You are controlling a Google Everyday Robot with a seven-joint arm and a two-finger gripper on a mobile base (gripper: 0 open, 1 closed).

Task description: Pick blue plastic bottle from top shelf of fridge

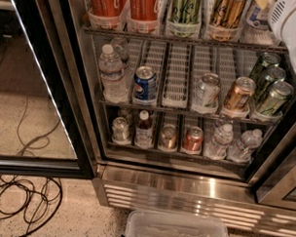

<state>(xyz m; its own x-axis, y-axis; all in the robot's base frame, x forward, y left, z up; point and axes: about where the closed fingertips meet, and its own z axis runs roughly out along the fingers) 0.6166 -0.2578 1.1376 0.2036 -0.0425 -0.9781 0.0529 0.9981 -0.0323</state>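
Rightmost lane of the top shelf (189, 40): blue plastic bottle (257, 17), partly hidden behind the gripper (290, 23) at upper right. Cannot tell its grip state. Risks: knocking the gold can (227, 11) beside it, or snagging the front cup (221, 31).

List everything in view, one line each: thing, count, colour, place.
fridge: one, black door frame, ribbed steel base, centre
top shelf: one, grey wire, top of view
blue plastic bottle: one, pale label, right end of top shelf, partly behind the hand
other tall bottles: four, two orange, one green, one gold, top shelf
water bottles: at least four, clear, middle rack left and bottom rack right
middle-rack cans: six, blue, silver, gold, three green
bottom-rack cans: three, silver, bronze, red
brown bottle: one, white cap, bottom rack
plastic bin: one, clear, floor below fridge
cables: black, floor left
hand: one, white, top right corner
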